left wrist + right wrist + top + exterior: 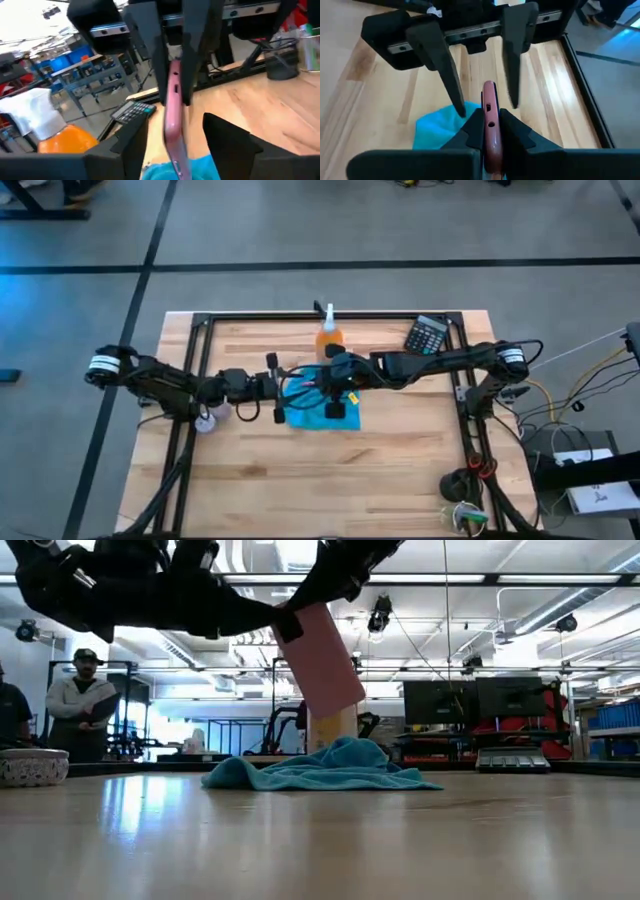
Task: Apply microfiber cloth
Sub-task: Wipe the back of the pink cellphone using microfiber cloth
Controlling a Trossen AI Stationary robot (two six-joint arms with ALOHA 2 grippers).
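- Wooden tabletop (330,480) inside a black frame, with a workshop of shelves, monitors and people beyond it in the low view.
- At the far left of the table a small white bowl (30,766) sits near the left arm.
- Left gripper (272,383) reaches in from the left with its fingers spread wide; in the right wrist view they stand apart on either side of the phone without touching it.
- Microfiber cloth (322,412) lies crumpled on the wood at mid-table, directly beneath both grippers and just in front of the orange spray bottle (329,337).
- Pink-cased phone (322,658) hangs tilted above the cloth, its lower edge just over the folds.
- Right gripper (336,376) is clamped on the phone's edge, coming in from the right.
- A black calculator (427,335) rests at the far right corner.
- To do the step well, I judge the left gripper should close on the phone and hold it steady while the right lets go and takes the cloth, so the fabric can be drawn across the phone's face.
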